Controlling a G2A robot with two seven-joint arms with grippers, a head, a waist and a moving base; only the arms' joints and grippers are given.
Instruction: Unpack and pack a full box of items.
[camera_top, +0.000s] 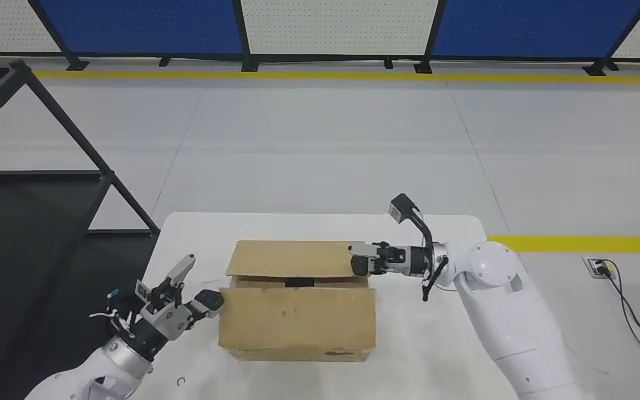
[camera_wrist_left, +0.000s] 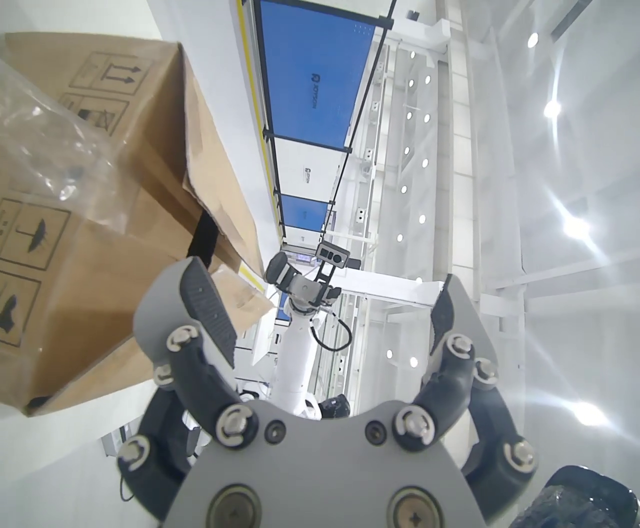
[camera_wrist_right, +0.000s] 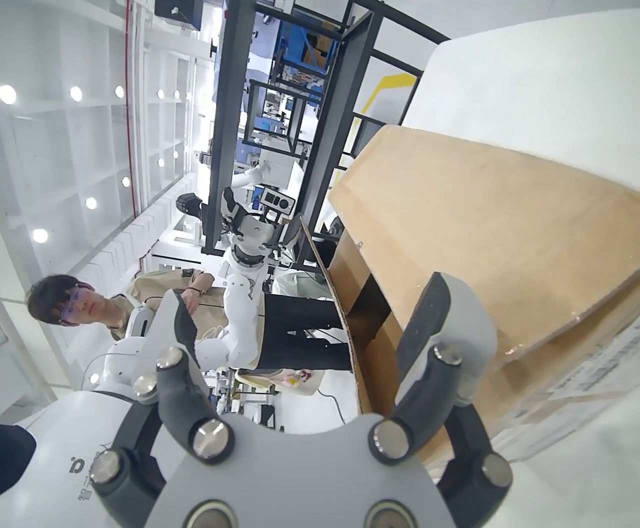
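Cardboard box (camera_top: 298, 320) at the start of unpacking, standing in the middle of the white tabletop (camera_top: 205, 235).

The rear flap (camera_top: 290, 258) lay nearly level over the box's top. A dark slot (camera_wrist_right: 370, 305) remained between it and the front flap, so the box was not fully open and its contents could not be seen.

The right gripper (camera_top: 357, 260) sat at the box's right end, level with the rear flap. Its fingers (camera_wrist_right: 440, 320) were spread wide, with a corrugated flap edge (camera_wrist_right: 345, 320) running between them and nothing clamped.

The left gripper (camera_top: 198, 284) stood just beside the box's left end wall. Its pads (camera_wrist_left: 207, 305) were also apart and held nothing.

Handling, as judged: corrugated board is stiff across its face yet hinges freely at the fold, so a flap should swing with little force. The best hold is the free edge near a corner, pinched across the board's thickness. A full box is probably heavy enough to stay put, though it may slide on the smooth tabletop, so bracing the left end wall would help. A hard squeeze would crush the fluting.
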